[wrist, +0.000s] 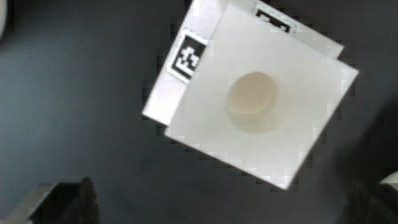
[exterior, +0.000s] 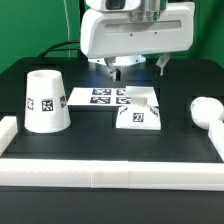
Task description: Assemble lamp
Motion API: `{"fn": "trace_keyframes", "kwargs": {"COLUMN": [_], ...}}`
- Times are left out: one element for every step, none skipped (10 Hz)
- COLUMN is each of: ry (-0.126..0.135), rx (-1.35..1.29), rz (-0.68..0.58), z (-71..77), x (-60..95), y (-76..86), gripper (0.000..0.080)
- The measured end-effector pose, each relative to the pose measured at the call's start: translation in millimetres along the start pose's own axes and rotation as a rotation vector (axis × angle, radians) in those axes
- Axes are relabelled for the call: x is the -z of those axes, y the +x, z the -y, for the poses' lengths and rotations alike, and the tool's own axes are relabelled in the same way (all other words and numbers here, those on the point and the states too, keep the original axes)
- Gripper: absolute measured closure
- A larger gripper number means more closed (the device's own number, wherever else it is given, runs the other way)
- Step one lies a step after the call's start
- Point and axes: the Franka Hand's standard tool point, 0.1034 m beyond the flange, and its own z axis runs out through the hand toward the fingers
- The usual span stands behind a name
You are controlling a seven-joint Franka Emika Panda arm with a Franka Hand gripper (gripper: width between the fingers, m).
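Above the base point(exterior: 138, 114) the gripper point(exterior: 127, 70) is held spread; shade point(exterior: 45, 100) and bulb point(exterior: 205, 110) are set well apart from its edges

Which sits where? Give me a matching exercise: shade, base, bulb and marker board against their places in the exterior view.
1 shade
2 base
3 bulb
4 marker board

A far at the exterior view's right
B lying flat, between shade and base
C at the exterior view's left
D near the middle, front tag facing the camera

Pairs: 1-C, 2-D, 3-A, 4-B
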Motion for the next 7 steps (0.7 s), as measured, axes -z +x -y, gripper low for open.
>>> {"fn": "trace_keyframes", "kwargs": {"ry": [0.004, 0.006, 0.015, 0.025, 0.029, 0.031, 0.032], "rx": [-0.048, -0.081, -0.176, -0.241, -0.296, -0.364, -0.361], "rz": [-0.001, -0.001, -0.002, -0.008, -0.008, -0.004, 0.003], "z": [1.1, 1.5, 3.0, 3.5, 5.6, 9.3, 10.3], "x": [-0.1, -0.1, -0.3, -3.7, -10.3, -18.9, -23.5], "y": [0.2, 0.3, 0.7, 0.4, -2.1, -4.8, -6.5], "gripper": [0.0100, 0.0100, 0.0100, 0.0100, 0.0100, 0.0100, 0.0100]}}
